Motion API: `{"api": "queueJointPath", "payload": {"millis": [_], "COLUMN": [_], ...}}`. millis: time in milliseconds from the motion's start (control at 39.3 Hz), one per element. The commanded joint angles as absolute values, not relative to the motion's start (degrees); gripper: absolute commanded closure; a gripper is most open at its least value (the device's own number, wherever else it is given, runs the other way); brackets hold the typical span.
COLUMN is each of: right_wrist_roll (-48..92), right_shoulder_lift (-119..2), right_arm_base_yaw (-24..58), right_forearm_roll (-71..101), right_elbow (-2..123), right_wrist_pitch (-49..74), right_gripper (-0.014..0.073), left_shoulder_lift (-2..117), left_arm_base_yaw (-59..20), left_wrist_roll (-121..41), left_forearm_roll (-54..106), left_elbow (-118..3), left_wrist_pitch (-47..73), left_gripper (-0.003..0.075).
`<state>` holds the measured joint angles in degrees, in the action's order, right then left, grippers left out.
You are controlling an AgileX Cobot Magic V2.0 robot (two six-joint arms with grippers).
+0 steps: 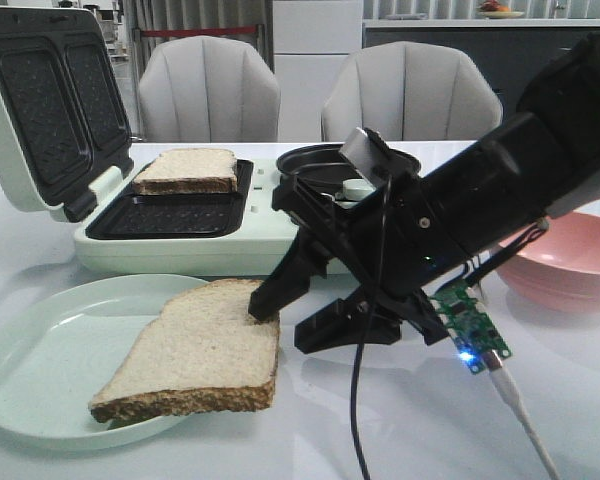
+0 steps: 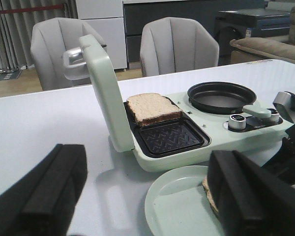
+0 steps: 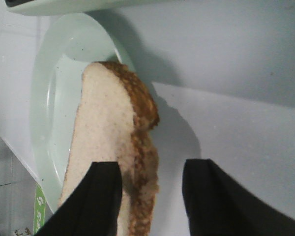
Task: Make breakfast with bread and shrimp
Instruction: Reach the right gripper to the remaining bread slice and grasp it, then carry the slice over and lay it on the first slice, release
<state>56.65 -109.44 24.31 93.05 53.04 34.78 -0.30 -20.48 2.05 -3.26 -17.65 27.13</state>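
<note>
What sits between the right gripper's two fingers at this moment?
The crust edge of the bread slice on the green plate lies between the open right gripper; the right wrist view shows it.

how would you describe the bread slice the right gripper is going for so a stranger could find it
Start at the pale green sandwich maker with its lid up. In front of it lies a round green plate; the slice lies there, overhanging the rim by the right gripper. The other slice sits inside the maker.

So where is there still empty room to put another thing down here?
The near grill tray beside the toasting slice is bare, and so is the plate's left half. It is crowded where the right fingers straddle the plated bread.
</note>
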Motion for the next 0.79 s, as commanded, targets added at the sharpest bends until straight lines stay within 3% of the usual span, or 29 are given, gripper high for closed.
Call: {"api": "queueJointPath", "payload": {"millis": [0,204,433,763], "right_wrist_roll": [57.9,58.3,63.3,67.7], "right_shoulder_lift": [-108.1,-109.5,-109.5,-106.7], "right_arm_base_yaw": [24.3,24.3,24.3,24.2], "right_forearm_roll": [95.0,97.9,104.2,109.1], "right_elbow": [55.7,56.8,57.1,58.7], "right_wrist_pitch": [38.5,41.0,41.8,48.8], "right_gripper": [0.0187,0.0208,0.0370,0.0368], "left_shoulder_lift": [-0.1,-0.1,-0.1,-0.1], "left_arm_base_yaw": [-20.8,-20.8,-20.8,-20.8], "left_wrist_roll": [2.6,2.6,2.6,2.6], "left_forearm_roll": [-2.8,-2.8,-2.8,-2.8], "left_elbow": [-19.0,-19.0,-19.0,-19.0], "left_wrist_pitch": [22.4,22.4,22.4,22.4], "left_gripper": [0.0155,0.0155,0.0155,0.0155]}}
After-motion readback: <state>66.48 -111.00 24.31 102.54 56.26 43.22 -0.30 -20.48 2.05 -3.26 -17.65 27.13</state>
